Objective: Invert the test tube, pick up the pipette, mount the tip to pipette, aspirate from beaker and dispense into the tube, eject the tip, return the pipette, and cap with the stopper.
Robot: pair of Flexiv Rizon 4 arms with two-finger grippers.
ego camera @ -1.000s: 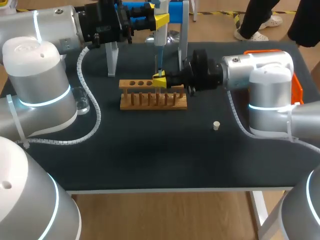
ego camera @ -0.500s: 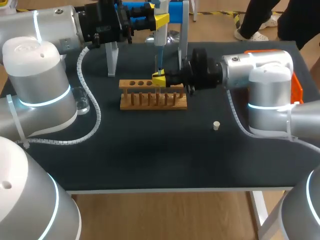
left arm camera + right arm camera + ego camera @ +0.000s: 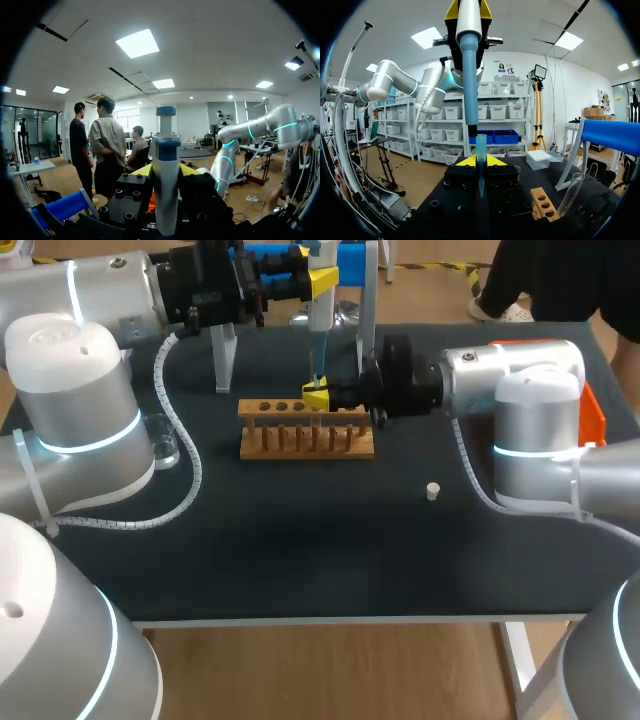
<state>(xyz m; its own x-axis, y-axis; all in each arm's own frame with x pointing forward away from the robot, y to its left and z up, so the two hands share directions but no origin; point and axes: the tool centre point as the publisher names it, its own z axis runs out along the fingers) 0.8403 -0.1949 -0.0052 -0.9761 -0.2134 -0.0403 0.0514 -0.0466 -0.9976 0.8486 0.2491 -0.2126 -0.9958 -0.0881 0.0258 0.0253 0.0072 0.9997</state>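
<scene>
The pipette (image 3: 320, 310) stands upright at the back of the table (image 3: 300, 570), just ahead of its stand (image 3: 225, 360). You see a white body that narrows into a blue shaft with a dark end pointing down. From the left wrist, its blue-capped plunger (image 3: 166, 111) rises above the body.

The front half of the table gives you wide open surface. The back is crowded, with the stand's white legs and blue bar close behind the pipette.

Your left arm (image 3: 70, 390) comes in along the back edge. Its left gripper (image 3: 322, 280) is clamped on the upper body of the pipette, a yellow finger on each side. Your right arm (image 3: 520, 400) lies level across the right side of the table. The right gripper (image 3: 318, 397) hangs just over the wooden rack (image 3: 305, 440), directly under the pipette.

An orange box (image 3: 594, 415) sits at the right edge behind the right arm. The beaker (image 3: 162, 443) stands near the left edge, beside the left arm's cable. From the right wrist, the test tube (image 3: 570, 195) leans in a middle hole of the rack.

The tip (image 3: 480, 160), clear blue, is pinched upright between the right gripper's fingers. The pipette's dark end is just above its mouth and slightly off to one side; you cannot tell if they touch. The stopper (image 3: 432, 491) lies alone on the open surface, well apart from the rack.
</scene>
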